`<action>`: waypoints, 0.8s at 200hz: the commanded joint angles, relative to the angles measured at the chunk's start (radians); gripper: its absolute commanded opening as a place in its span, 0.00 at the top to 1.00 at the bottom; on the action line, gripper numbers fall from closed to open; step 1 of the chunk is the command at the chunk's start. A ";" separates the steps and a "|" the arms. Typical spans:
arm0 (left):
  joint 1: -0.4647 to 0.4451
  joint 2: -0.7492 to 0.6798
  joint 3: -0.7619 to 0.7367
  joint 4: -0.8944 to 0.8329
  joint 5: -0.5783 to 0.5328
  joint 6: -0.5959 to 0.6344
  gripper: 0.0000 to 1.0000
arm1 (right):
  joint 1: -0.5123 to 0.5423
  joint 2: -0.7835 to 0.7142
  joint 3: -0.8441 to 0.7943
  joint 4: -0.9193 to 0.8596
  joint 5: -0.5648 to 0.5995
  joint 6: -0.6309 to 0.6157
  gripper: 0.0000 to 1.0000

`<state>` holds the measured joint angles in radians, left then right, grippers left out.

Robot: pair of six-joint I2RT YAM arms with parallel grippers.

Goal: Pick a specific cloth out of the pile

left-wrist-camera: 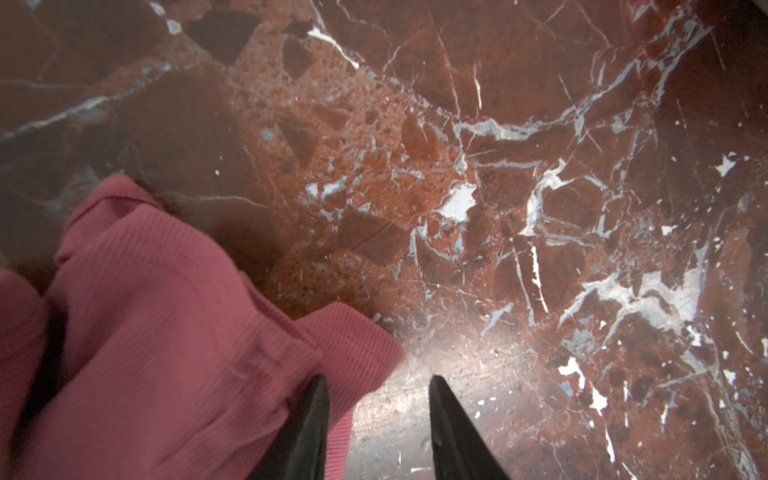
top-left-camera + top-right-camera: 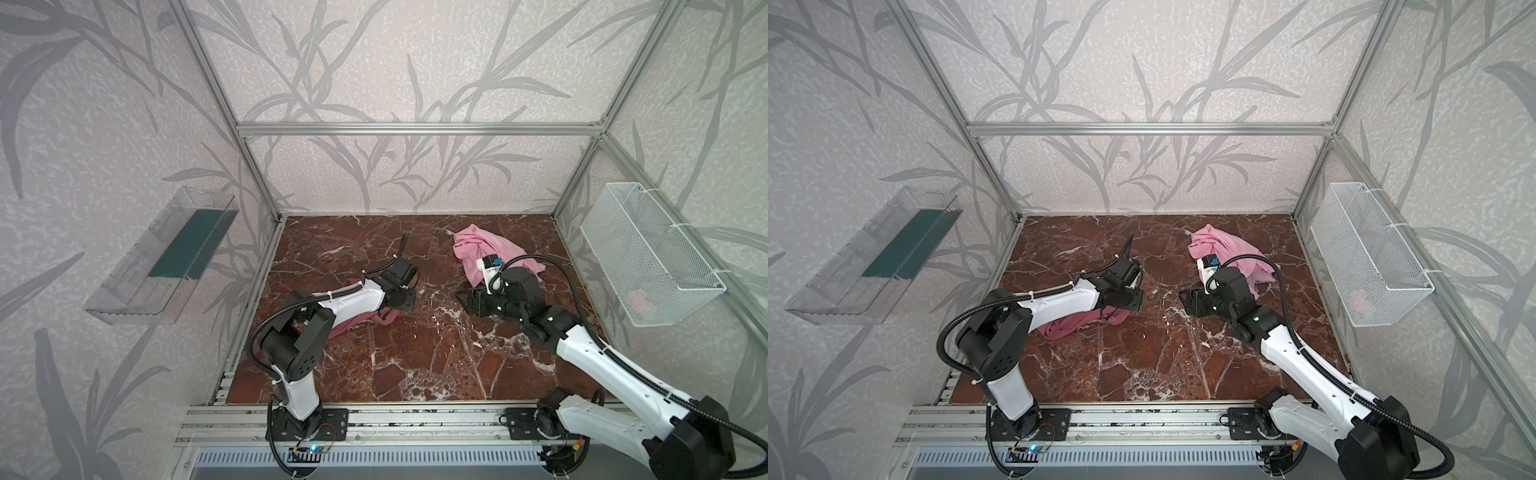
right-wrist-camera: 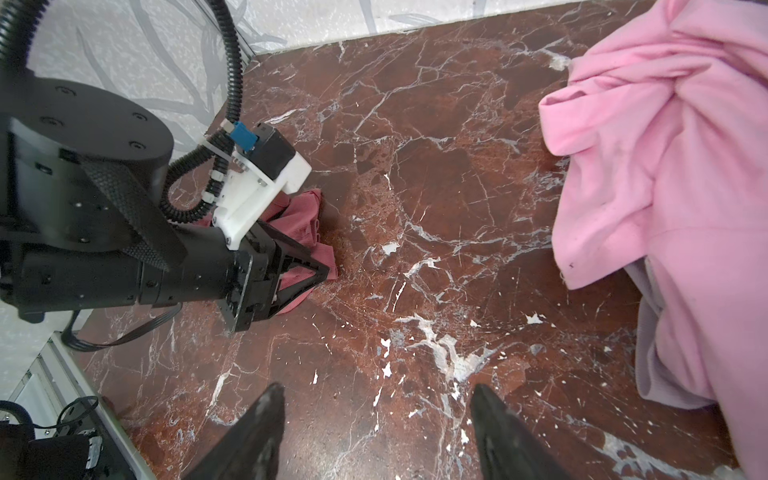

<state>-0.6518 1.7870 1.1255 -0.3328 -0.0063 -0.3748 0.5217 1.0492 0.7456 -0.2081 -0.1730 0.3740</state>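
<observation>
Nearest us in the left wrist view, the left gripper [image 1: 376, 384] has its two dark fingers [image 1: 309, 428] parted by a narrow gap, and we see bare table [image 1: 540, 124] through most of it. The cloth [image 1: 166, 332], dusty rose and ribbed, lies crumpled in the lower left of that frame. Its hem passes beneath one finger and pokes a little into the gap, but the fingers are not clamped on it. We cannot tell whether that finger presses on the fabric.

In the right wrist view the right gripper [image 3: 378, 390] stands wide, with nothing between its fingers and only marble below.

In both top views the cloth [image 2: 357, 323] sits left of centre, partly hidden beneath the left arm [image 2: 353, 301], which reaches in low and nearly level from the lower left. The right arm [image 2: 582, 353] slants in from the lower right, its wrist bent toward the middle. Open marble lies between the two grippers and across the front of the table.

Farther back, in the upper right of the table, the pile [image 2: 486, 249] of lighter pink fabric lies well apart from the cloth and short of the back wall [image 2: 415, 187]. A wire basket [image 2: 648, 249] hangs on the right wall.
</observation>
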 commanded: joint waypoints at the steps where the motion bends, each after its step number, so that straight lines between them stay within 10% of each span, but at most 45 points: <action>1: -0.002 0.036 0.028 0.009 -0.033 0.011 0.61 | -0.004 0.023 0.036 -0.003 -0.029 -0.012 0.30; 88: -0.002 0.114 0.039 -0.004 -0.041 0.029 0.62 | -0.006 0.022 0.040 -0.004 -0.022 -0.006 0.30; 160: -0.002 0.098 0.021 -0.006 -0.052 0.027 1.00 | -0.005 -0.021 0.014 -0.005 -0.008 0.001 0.30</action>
<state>-0.6518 1.8870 1.1519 -0.3241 -0.0532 -0.3473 0.5186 1.0462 0.7578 -0.2081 -0.1909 0.3779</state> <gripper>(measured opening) 0.050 0.703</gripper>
